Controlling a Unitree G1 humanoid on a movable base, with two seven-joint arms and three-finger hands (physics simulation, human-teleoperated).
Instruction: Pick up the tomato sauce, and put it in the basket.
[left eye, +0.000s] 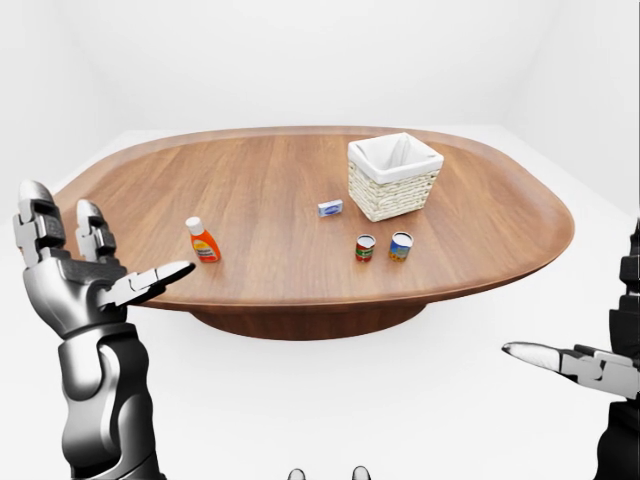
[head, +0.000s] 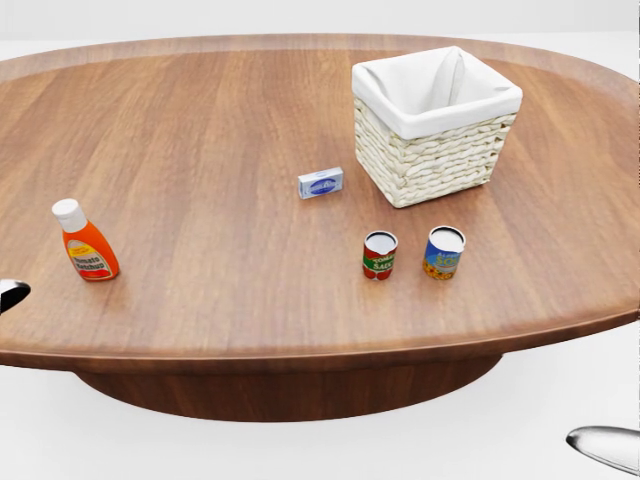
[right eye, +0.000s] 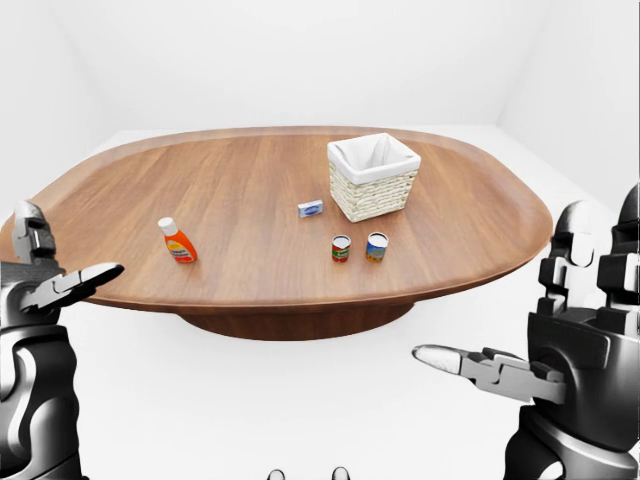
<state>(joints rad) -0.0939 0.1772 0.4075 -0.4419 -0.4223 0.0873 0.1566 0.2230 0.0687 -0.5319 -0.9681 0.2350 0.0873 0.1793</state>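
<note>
The tomato sauce (head: 380, 255) is a small can with a red and green label, standing upright on the wooden table (head: 200, 120) just right of centre in the head view. The white-lined wicker basket (head: 432, 160) stands above and to the right of it. Both hands are held off the table, spread wide apart. My left hand (left eye: 105, 262) is open at the left of the left-eye view, level with the table's near edge. My right hand (right eye: 505, 305) is open at the lower right of the right-eye view. Neither holds anything.
A blue-labelled can (head: 443, 252) stands just right of the tomato sauce. An orange bottle with a white cap (head: 86, 245) stands near the table's left. A small blue and white box (head: 321, 183) lies left of the basket. White floor surrounds the table.
</note>
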